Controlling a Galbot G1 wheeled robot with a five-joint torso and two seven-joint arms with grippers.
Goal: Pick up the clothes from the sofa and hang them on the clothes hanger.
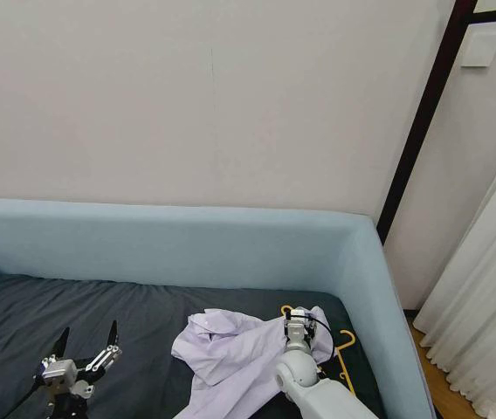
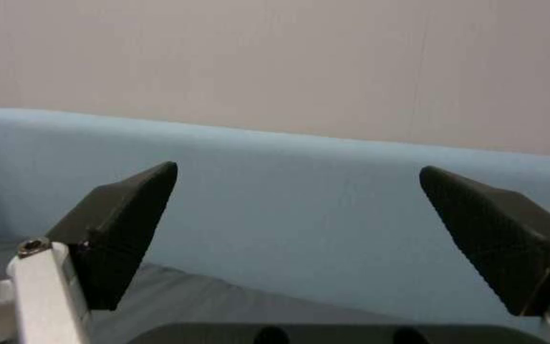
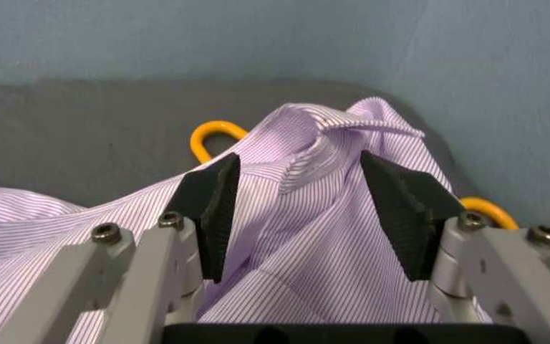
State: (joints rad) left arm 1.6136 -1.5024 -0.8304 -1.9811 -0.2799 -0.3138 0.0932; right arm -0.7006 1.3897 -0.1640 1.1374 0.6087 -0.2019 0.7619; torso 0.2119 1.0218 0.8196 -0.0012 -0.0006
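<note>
A crumpled lilac striped shirt (image 1: pixel 230 358) lies on the right part of the sofa's dark seat (image 1: pixel 73 305). An orange hanger (image 1: pixel 346 349) pokes out from under its right side, and its hook (image 3: pixel 213 132) shows beyond the cloth. My right gripper (image 1: pixel 299 325) is down on the shirt's raised collar end. Its fingers stand partly apart, straddling a fold of the shirt (image 3: pixel 304 236), and the right gripper (image 3: pixel 299 168) is half open and closing. My left gripper (image 1: pixel 89 336) hovers open over the bare seat to the shirt's left, holding nothing, and my left gripper (image 2: pixel 296 179) faces the sofa back.
The sofa's light blue back (image 1: pixel 187 244) and right arm (image 1: pixel 379 297) wall in the seat. A plain wall rises behind. A black door frame (image 1: pixel 418 131) and a white curtain (image 1: pixel 492 305) stand to the right of the sofa.
</note>
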